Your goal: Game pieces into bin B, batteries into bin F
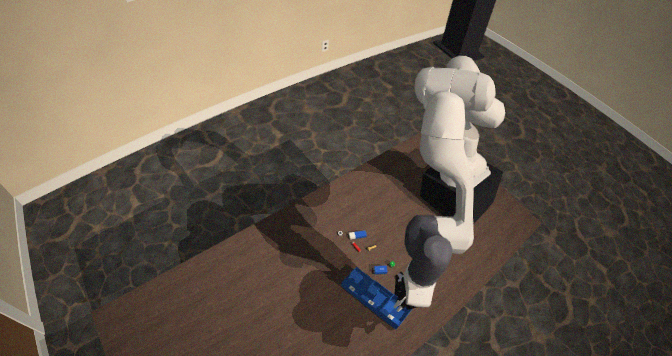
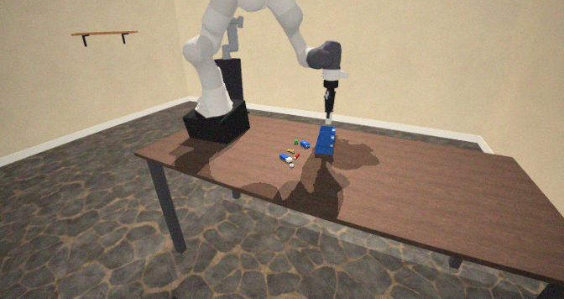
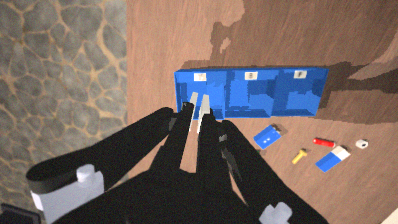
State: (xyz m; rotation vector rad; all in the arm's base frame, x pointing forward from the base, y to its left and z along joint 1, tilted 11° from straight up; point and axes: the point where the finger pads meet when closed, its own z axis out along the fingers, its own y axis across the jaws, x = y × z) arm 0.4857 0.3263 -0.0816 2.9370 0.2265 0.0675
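Observation:
A blue bin block [image 3: 250, 93] with three compartments lies on the table, also seen in the top view [image 1: 376, 296] and the exterior view [image 2: 326, 140]. In the wrist view its labels read T, B [image 3: 250, 75] and F [image 3: 299, 74] from left to right. My gripper [image 3: 198, 102] is shut with nothing visible between the fingers. It hangs above the T end of the block, as the exterior view [image 2: 328, 117] shows. A blue battery [image 3: 270, 136] and a blue-and-white eraser [image 3: 333, 158] lie beside the bins. A small green piece [image 1: 392, 264] lies near the battery.
A yellow bolt [image 3: 299, 156], a red piece [image 3: 324, 142] and a small white piece [image 3: 362, 144] lie near the battery and the eraser. The table's edge [image 3: 126, 75] runs close to the T end of the bins. The robot base [image 2: 216, 124] stands at the table's far corner.

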